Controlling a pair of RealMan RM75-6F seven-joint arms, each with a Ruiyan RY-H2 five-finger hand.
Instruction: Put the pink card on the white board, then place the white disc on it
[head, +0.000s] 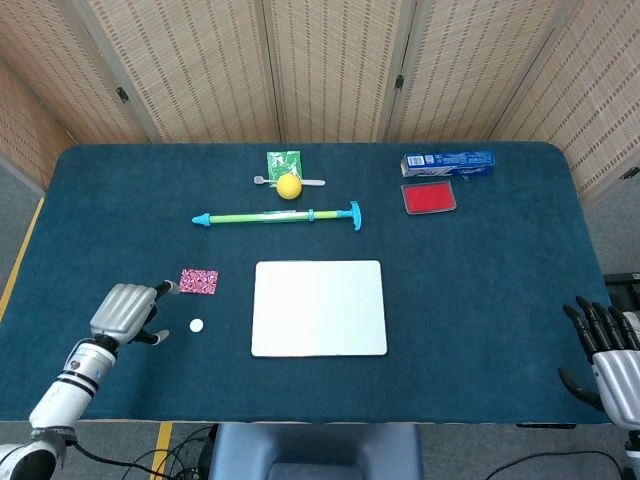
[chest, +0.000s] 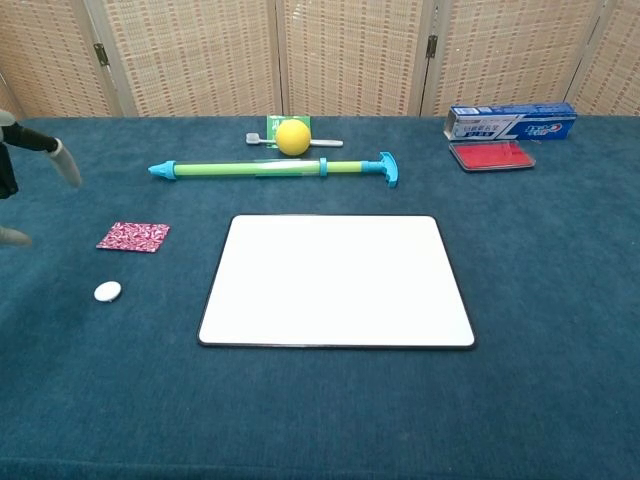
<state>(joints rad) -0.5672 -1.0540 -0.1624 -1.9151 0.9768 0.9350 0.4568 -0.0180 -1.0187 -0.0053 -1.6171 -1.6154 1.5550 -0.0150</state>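
table (head: 480, 300): dark blue-green cloth top, backed by woven folding screens.

white board (head: 319, 308): lies flat at the middle of the table toward the near edge, with nothing on it; dark thin rim visible in the chest view (chest: 336, 280).

pink card (head: 198, 282): small patterned square, flat on the cloth, left of the white board and apart from it; also in the chest view (chest: 133, 236).

white disc (head: 196, 326): small round piece on the cloth, nearer the front edge than the pink card, left of the board's lower corner; chest view (chest: 107, 291).

left hand (head: 127, 310): over the table left of the card and the disc, holding nothing; fingers (head: 168, 287) apart, one reaching toward the card's left edge; whether it touches cannot be told. only fingertips show at the left border of the chest view.

right hand (head: 612, 352): at the near right corner of the head view, off the table's edge, fingers spread and holding nothing.

green and blue rod (head: 278, 216): lies crosswise beyond the board.

yellow ball (head: 289, 186): just beyond the rod, resting by a green packet (head: 283, 162) and a pale toothbrush-like stick (head: 308, 182).

blue box (head: 447, 163): far right side of the table, lying lengthwise.

red tray (head: 429, 197): just in front of the blue box.
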